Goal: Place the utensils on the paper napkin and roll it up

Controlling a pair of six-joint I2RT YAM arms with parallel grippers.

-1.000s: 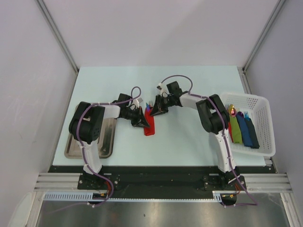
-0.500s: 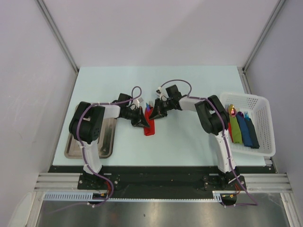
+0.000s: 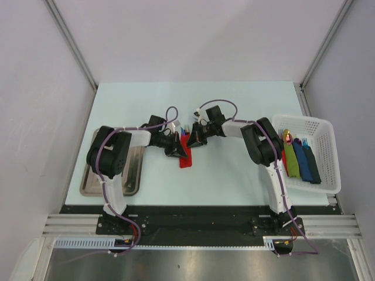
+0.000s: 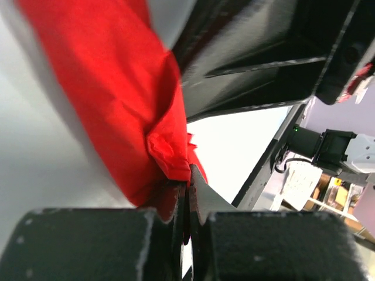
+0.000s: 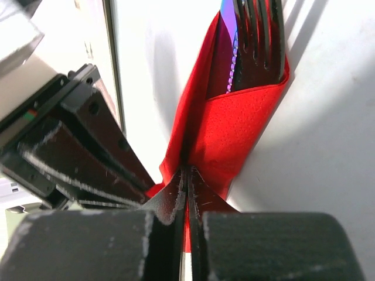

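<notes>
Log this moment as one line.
step: roll-up | left pincer: shut on napkin | right pincer: shut on napkin | cutlery: wrapped in napkin, tips sticking out

The right pincer (image 5: 186, 180) is pressed closed on a lower edge of the red napkin (image 5: 234, 129). The napkin is folded around a dark fork (image 5: 261, 29) and a serrated knife (image 5: 228, 58), tines pointing away, on the pale desk (image 5: 328, 146).
</notes>
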